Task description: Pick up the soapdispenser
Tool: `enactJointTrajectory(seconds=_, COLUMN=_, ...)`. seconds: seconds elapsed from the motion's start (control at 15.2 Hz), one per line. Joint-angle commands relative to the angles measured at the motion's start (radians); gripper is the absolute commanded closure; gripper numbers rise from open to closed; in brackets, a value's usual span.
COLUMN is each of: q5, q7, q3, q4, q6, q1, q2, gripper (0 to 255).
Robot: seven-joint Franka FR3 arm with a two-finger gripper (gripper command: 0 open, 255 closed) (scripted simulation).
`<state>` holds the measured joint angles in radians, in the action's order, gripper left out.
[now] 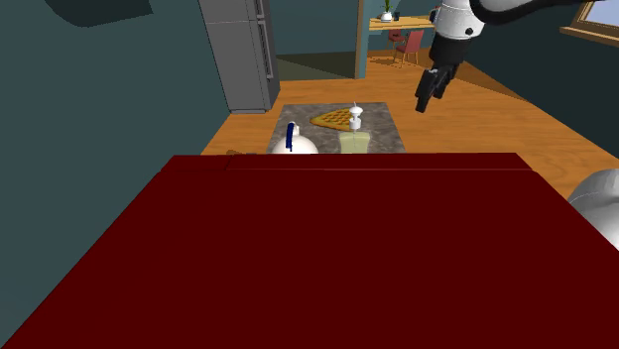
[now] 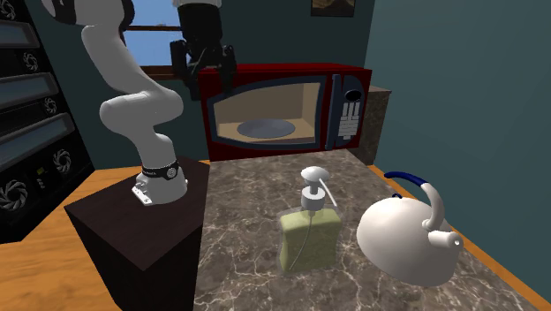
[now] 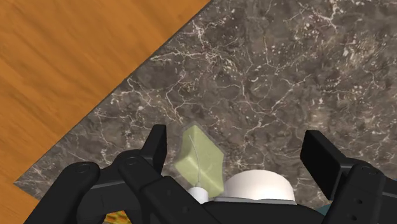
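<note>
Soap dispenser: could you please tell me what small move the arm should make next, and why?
Probably lower the gripper toward the soap dispenser, shifting to centre it. The fingers stand open, well above the counter, and the dispenser stands upright beside the kettle, nearer one finger than the other.

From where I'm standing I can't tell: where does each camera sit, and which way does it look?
Shoulder view: behind the dark red microwave, looking over its top at the soap dispenser; the gripper hangs high.
Second exterior view: across the marble counter, facing the white arm and its stand.
Wrist view: on the hand, looking down at the counter; both fingers show, apart.
Both exterior views share the soap dispenser, kettle and gripper.
</note>
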<state>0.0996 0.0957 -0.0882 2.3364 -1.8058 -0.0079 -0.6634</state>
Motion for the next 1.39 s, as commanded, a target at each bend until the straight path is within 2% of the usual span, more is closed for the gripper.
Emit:
enactJointTrajectory(seconds=0.0, q5=-0.002, q7=0.048, q3=-0.036, q4=0.002, q6=-0.067, q1=0.005, q2=0.06, gripper=0)
enactJointTrajectory(seconds=0.33, q5=-0.037, q7=0.164, q3=-0.111, q4=-0.03, q6=-0.204, q1=0.03, q2=0.227, gripper=0)
enactJointTrajectory(seconds=0.59, q5=-0.092, q7=0.269, q3=-0.164, q4=-0.083, q6=-0.294, q1=0.053, q2=0.375, gripper=0)
enactJointTrajectory(seconds=0.99, q5=-0.227, q7=0.45, q3=-0.218, q4=-0.207, q6=-0.384, q1=0.077, q2=0.616, gripper=0)
enactJointTrajectory(seconds=1.25, q5=-0.334, q7=0.572, q3=-0.222, q4=-0.321, q6=-0.408, q1=0.068, q2=0.783, gripper=0)
enactJointTrajectory(seconds=1.32, q5=-0.341, q7=0.58, q3=-0.22, q4=-0.33, q6=-0.409, q1=0.065, q2=0.795, gripper=0)
